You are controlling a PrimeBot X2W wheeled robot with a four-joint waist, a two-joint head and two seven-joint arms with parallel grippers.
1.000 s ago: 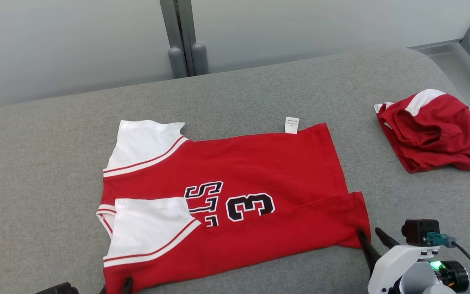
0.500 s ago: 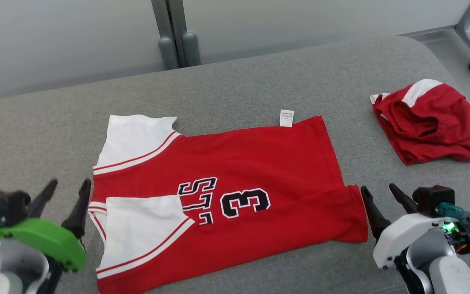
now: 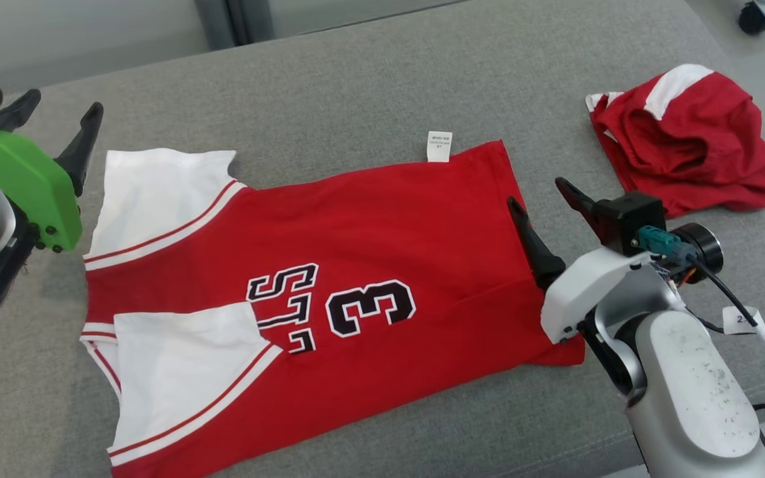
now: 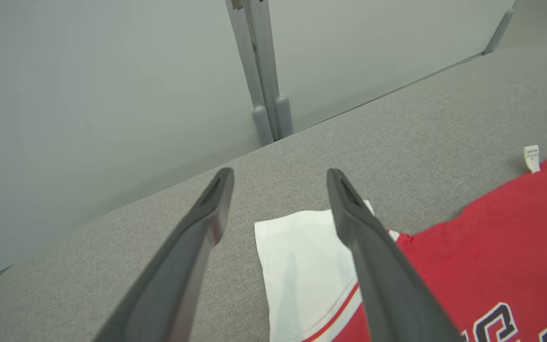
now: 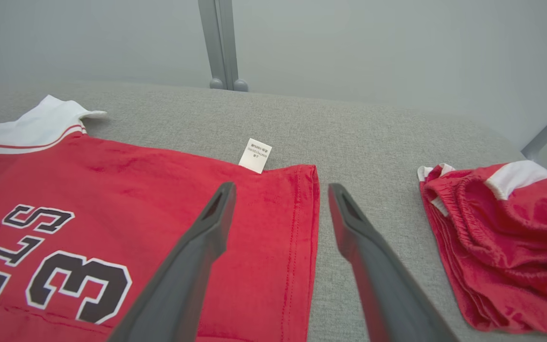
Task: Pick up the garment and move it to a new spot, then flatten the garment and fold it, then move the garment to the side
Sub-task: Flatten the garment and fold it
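The garment [image 3: 369, 245], a red jersey with white sleeves, lies spread on the grey table [image 3: 356, 86] in front of me, shoulders toward my left and hem toward my right. Its near long edge is turned up over the body, so the near sleeve [image 3: 183, 358] rests on top of the red and cuts across the black-and-white lettering beside the number [image 3: 369, 309]. The far sleeve [image 3: 157, 192] lies out flat, and a small white care tag [image 3: 439, 146] pokes from the far edge near the hem corner. I judge the move to a new spot and the flattening done, and a first lengthwise fold made. The far side is not yet brought in; after that come a fold across and the move aside

The cloth looks like a soft, matte knit, thin enough to lie almost creaseless, with a stitched hem and red-striped white trim at the sleeves. The table cover is a coarse grey weave that should grip the fabric a little

My left fingers [image 3: 82, 143] are spread wide and hold nothing, hanging by the outer corner of the far sleeve. My right fingers [image 3: 530, 242] are equally wide and empty, above the hem edge, one over red cloth and the other over grey. Well off to my right sits a crumpled pair of red shorts [image 3: 684, 143] with a white panel and a gathered waistband
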